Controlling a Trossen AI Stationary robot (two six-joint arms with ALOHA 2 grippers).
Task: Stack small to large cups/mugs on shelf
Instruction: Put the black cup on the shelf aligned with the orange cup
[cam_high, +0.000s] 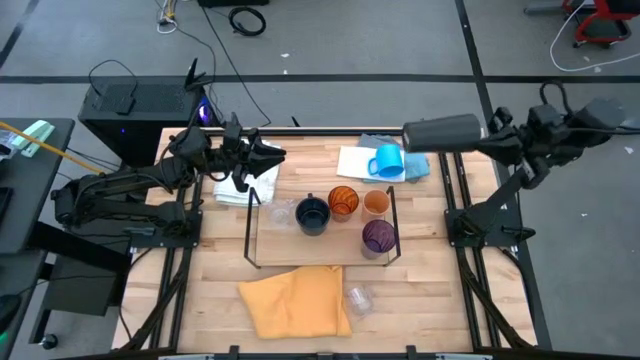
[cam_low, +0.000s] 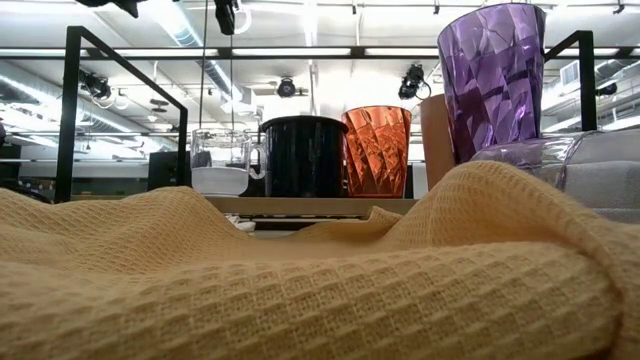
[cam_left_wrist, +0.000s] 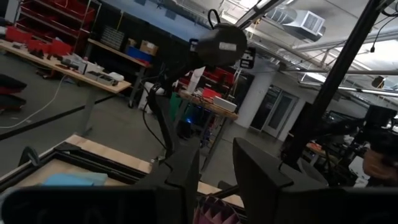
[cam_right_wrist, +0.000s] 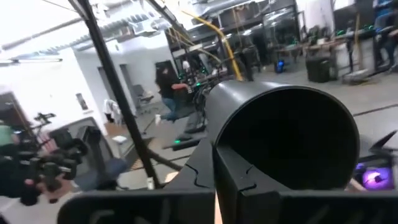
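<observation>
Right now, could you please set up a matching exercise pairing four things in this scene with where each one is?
Things:
1. black cup
2. blue mug
3. purple cup
4. small clear glass

Places:
A. on the bare table beside the yellow cloth
B. on the shelf, in front of the orange cups
C. lying on its side on the cloths behind the shelf
D. held sideways in the right gripper, above the table

Pairs: 1-D, 2-C, 3-B, 4-A
</observation>
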